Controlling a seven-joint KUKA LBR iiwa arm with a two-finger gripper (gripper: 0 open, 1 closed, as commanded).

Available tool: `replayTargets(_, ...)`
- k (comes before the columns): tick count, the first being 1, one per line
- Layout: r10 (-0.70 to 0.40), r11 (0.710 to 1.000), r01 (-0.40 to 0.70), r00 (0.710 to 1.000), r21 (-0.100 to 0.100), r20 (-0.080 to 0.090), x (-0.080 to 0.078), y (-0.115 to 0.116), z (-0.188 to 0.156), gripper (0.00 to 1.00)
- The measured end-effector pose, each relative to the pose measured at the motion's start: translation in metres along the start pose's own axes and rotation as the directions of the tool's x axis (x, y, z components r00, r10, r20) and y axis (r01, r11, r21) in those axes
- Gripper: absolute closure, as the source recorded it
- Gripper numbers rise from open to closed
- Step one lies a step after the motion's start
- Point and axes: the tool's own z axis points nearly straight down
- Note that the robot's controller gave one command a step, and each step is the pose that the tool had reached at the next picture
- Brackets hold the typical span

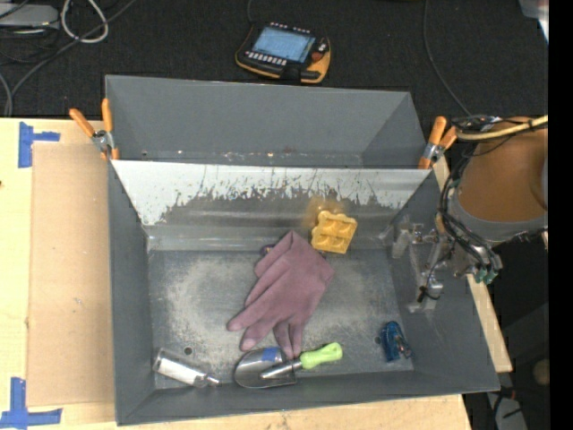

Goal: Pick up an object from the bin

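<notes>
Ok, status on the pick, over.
Gripper at right side of bin. Small blue thing nearest, toward the near wall. Purple glove, yellow block, green-handled trowel toward the middle. Nothing between them.

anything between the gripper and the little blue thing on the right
Nothing visible does. The gripper hangs by the right wall, the small blue object lies on bare floor near it, and the green-handled trowel is off to the left.

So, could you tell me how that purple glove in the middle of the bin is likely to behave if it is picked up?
The glove lies flat and creased on the bin floor, so it is probably floppy and would droop from one pinch. It looks thin, so likely light. Its lower end reaches the scoop, which might get nudged.
</notes>
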Motion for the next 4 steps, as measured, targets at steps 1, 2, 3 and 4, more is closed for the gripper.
replayTargets(1,0.000,1.000,0.000,1.000,0.000,0.000,0.000,0.000,0.000,0.00)
replayTargets(2,-0.091,0.996,0.091,0.996,-0.001,-0.002,0.024,0.083,0.012,0.00)
replayTargets(3,-0.351,0.937,0.351,0.937,0.002,0.001,0.019,0.136,0.040,0.00)
replayTargets(4,-0.177,0.984,0.177,0.984,-0.002,-0.005,0.041,0.231,0.046,1.00)
